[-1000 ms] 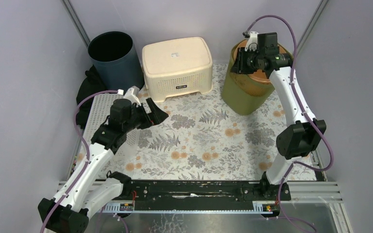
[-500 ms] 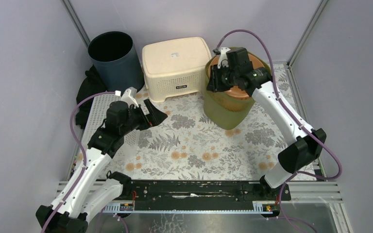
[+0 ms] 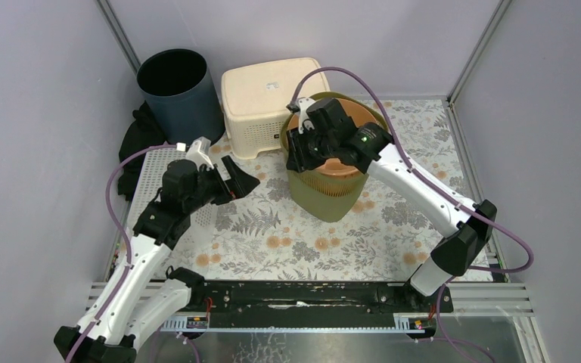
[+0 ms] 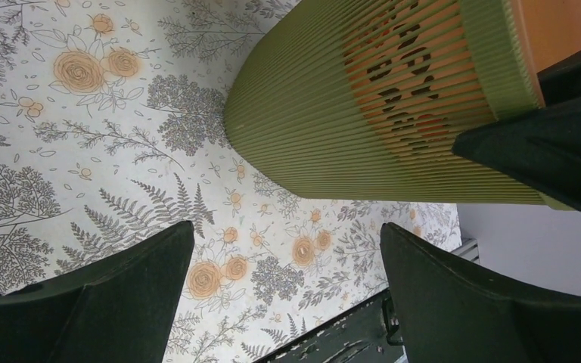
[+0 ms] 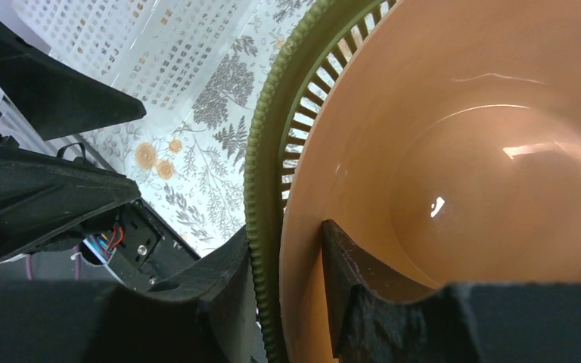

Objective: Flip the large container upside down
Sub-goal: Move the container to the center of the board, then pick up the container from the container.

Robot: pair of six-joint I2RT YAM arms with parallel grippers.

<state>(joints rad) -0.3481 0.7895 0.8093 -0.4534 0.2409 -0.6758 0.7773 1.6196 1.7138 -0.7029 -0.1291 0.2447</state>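
Note:
The large container (image 3: 334, 193) is a green ribbed basket with an orange liner (image 5: 461, 151). It is mouth up at the middle of the flowered mat, leaning a little. My right gripper (image 3: 303, 148) is shut on its left rim (image 5: 261, 159), one finger outside the green wall and one inside against the liner. My left gripper (image 3: 240, 175) hangs open to the left of the container, apart from it, with nothing between its fingers. In the left wrist view the container's wall (image 4: 363, 113) fills the upper right beyond the open gripper (image 4: 287, 236).
A dark blue bin (image 3: 174, 91) and a cream stool-like box (image 3: 261, 98) stand at the back, the box close behind the container. A white perforated tray (image 3: 150, 178) lies under the left arm, with a black bundle (image 3: 132, 144) beside it. Walls close in on both sides.
The right arm has carried the container from the back right corner leftward and nearer, to the middle of the mat. The left arm has barely moved and stays open.

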